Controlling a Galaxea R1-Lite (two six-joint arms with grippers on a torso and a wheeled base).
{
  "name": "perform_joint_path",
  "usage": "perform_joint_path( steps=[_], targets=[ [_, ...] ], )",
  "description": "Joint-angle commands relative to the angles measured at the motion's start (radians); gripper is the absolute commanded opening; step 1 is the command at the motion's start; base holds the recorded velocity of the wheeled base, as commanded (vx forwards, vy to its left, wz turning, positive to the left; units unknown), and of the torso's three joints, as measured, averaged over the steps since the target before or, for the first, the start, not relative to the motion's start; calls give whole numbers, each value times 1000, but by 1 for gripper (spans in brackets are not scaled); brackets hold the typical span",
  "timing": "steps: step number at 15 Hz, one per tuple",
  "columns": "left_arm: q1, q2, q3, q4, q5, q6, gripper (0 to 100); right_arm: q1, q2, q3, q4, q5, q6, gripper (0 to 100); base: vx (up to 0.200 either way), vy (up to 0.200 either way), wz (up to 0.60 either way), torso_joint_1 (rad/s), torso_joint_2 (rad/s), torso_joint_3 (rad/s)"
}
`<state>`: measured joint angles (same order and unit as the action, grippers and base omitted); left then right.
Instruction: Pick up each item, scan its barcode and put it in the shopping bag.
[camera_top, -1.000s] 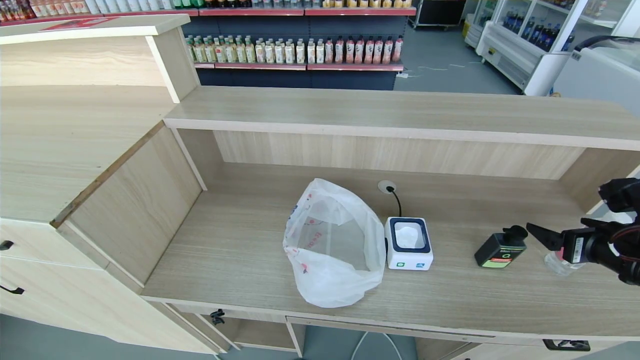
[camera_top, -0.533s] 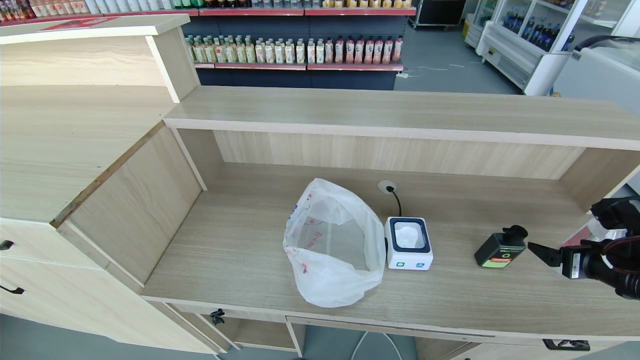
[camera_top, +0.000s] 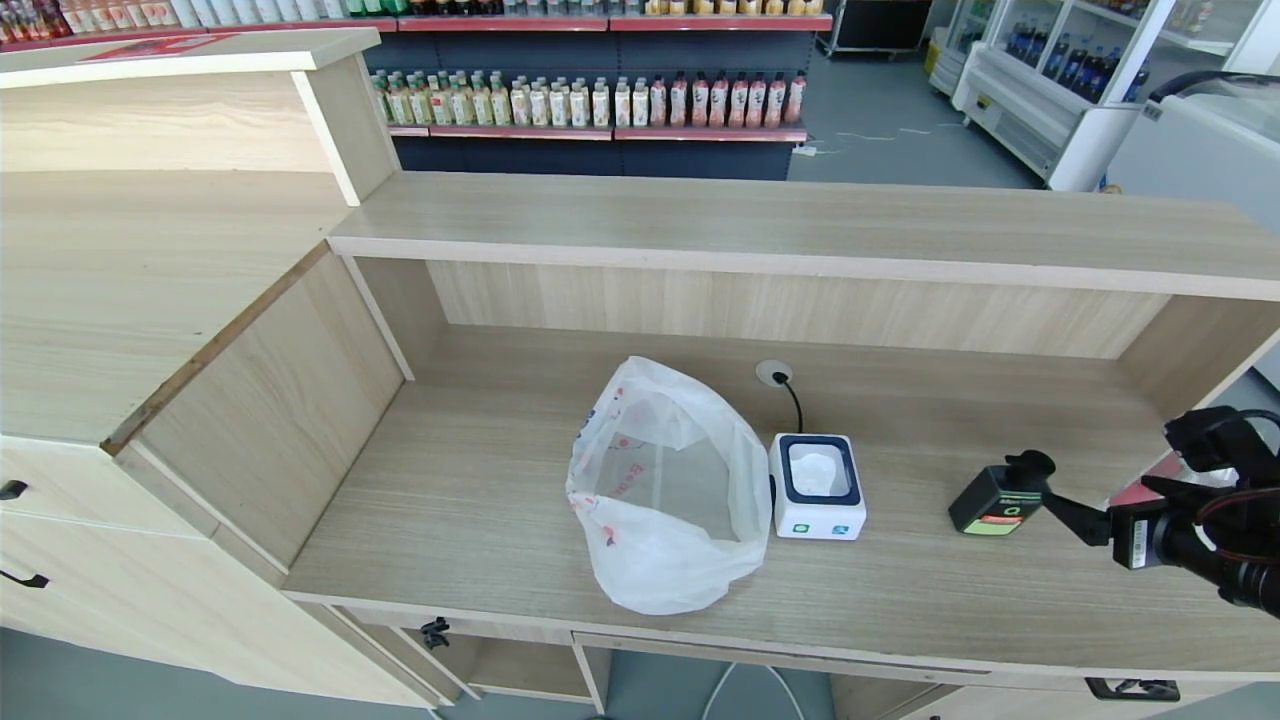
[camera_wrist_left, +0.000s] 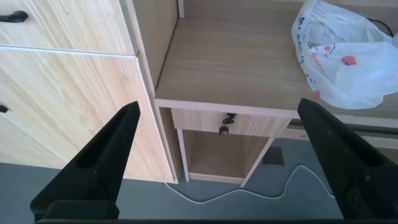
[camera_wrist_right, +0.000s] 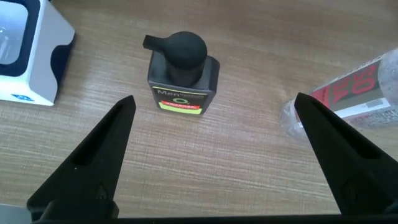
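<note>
Where the scanner (camera_top: 817, 487) stands, the shopping bag (camera_top: 650, 560) lies just beside

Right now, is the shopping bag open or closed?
Open. The shopping bag sits on the counter with its mouth spread wide; nothing shows inside.

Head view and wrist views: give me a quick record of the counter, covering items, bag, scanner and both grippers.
Item 1: black pump bottle with green-and-red label, on the wooden counter, not held
Item 2: clear plastic bottle with red label, beside item 1
Scanner: white box scanner, between bag and item 1
Bag: white plastic shopping bag, open, nothing seen inside
Right gripper: fingers open, at item 1
Left gripper: fingers open, off the counter's front
</note>
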<state>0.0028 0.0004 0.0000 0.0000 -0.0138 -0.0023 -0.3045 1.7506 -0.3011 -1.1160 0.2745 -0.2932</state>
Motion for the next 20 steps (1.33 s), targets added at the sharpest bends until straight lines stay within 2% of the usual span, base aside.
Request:
perform_joint_path(
  steps=[1, 5, 11, 20],
  targets=[
    [0, 0, 0, 0, 0, -1, 100, -2, 89, 7, -54, 8, -27, 100, 0, 0, 0, 0, 0, 0],
    [0, 0, 0, 0, -2, -1, 100, -4, 168, 30, -84, 48, -75, 100, 0, 0, 0, 0, 0, 0],
    [0, 0, 0, 0, 0, -1, 100, -2, 270, -24, -123, 124, -80, 100, 0, 0, 0, 0, 0, 0],
    [0, 0, 0, 0, 0, -1, 100, 44, 405, -196, -123, 229, -76, 100, 0, 0, 0, 0, 0, 0]
  ],
)
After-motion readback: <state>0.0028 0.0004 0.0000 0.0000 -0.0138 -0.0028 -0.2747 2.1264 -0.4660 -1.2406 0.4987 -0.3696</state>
